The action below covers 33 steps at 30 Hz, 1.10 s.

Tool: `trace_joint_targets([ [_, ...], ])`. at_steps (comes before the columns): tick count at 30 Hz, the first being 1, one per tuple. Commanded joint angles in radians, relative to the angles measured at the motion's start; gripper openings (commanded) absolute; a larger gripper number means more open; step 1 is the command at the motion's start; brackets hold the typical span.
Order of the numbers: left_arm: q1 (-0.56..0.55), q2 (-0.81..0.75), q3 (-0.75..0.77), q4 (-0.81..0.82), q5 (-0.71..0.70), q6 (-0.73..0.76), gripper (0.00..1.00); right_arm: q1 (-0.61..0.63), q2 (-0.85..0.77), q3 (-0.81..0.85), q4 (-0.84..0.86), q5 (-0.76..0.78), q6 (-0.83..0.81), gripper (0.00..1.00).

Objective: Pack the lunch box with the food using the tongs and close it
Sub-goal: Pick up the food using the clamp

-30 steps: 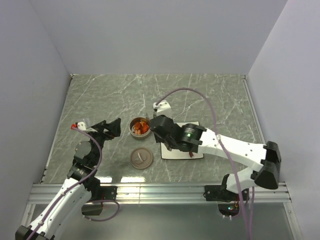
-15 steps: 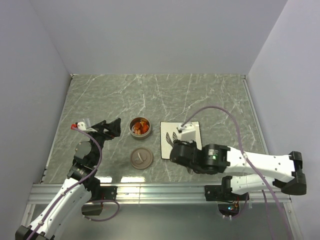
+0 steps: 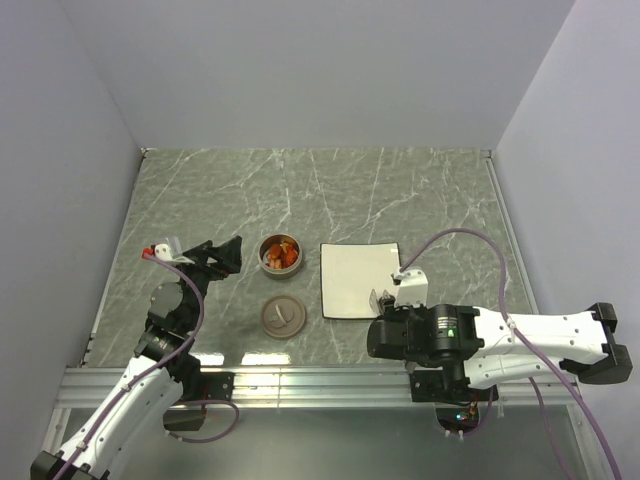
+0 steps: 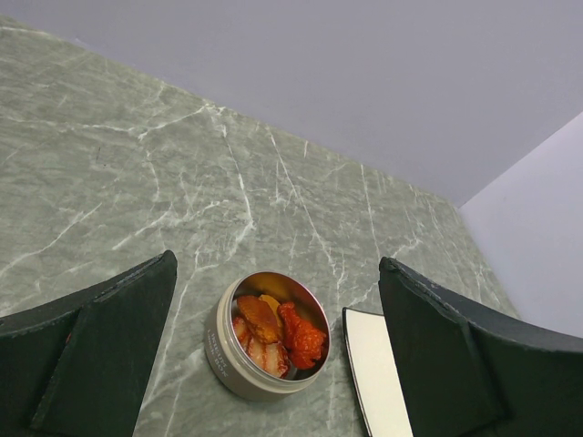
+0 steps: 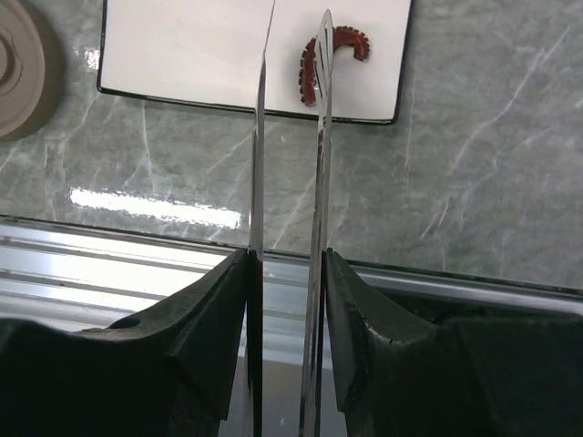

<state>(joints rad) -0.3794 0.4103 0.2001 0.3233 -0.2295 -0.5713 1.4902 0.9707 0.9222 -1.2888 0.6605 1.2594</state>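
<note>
Right wrist: right gripper [image 5: 287, 273] clamped on tongs [image 5: 259, 137], tips over white plate [image 5: 182, 45] by red curved food piece [image 5: 344, 40]; left gripper [image 4: 276, 264] wide open, empty, facing lunch box [image 4: 228, 357].

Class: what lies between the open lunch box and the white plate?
Nothing: only a bare strip of marble table separates the lunch box from the plate, shown in the top and left wrist views.

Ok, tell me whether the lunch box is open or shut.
Open: food shows inside the lunch box, and its lid lies apart beside it.
</note>
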Motion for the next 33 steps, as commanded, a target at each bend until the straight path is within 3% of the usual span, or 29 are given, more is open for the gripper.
trace_joint_targets([
  [1,-0.003,0.005,-0.004,0.022,0.012,-0.015,0.99,0.015,-0.024,-0.006,-0.093,0.028,0.121,0.45],
  [23,-0.003,0.007,-0.002,0.026,0.021,-0.015,0.99,0.041,-0.03,-0.062,-0.096,-0.007,0.17,0.44],
  [29,-0.004,0.004,-0.005,0.026,0.021,-0.015,1.0,0.041,-0.02,-0.072,-0.078,-0.009,0.161,0.31],
  [33,-0.003,0.004,-0.002,0.025,0.024,-0.015,0.99,0.041,-0.015,-0.065,-0.07,0.001,0.153,0.29],
])
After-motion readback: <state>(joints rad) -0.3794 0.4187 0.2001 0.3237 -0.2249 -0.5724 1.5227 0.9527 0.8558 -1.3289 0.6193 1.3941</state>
